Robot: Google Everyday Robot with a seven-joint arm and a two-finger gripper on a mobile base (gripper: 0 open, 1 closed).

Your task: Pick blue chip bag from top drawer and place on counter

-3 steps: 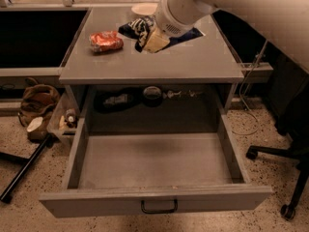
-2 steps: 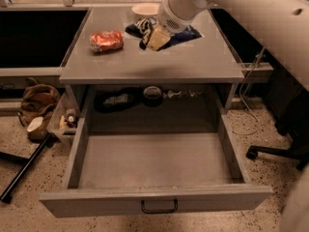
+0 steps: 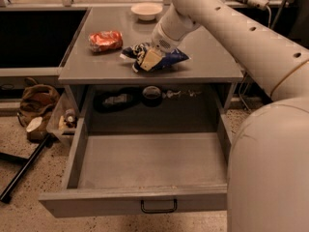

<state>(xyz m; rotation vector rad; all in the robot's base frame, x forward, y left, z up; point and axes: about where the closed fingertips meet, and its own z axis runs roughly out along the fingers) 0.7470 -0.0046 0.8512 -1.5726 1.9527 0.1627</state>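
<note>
The blue chip bag (image 3: 173, 58) lies on the grey counter (image 3: 207, 64), near its front edge and about mid-width. My gripper (image 3: 148, 60) reaches down from the upper right and is shut on the middle of the bag, which sticks out on both sides. The top drawer (image 3: 145, 161) is pulled fully open below the counter and holds a few dark items at its back. Its black pull handle (image 3: 159, 206) is on the front panel.
An orange-red snack bag (image 3: 105, 40) lies on the counter's left side and a white bowl (image 3: 146, 10) at its back. My arm (image 3: 270, 168) fills the right foreground. Dark items (image 3: 116, 100) sit in the back of the drawer. A brown bag (image 3: 36, 103) and a black pole (image 3: 24, 170) lie on the floor at left.
My gripper has moved the blue chip bag down and toward the counter's front edge; the bag now rests on the counter surface. The drawer has not moved.
</note>
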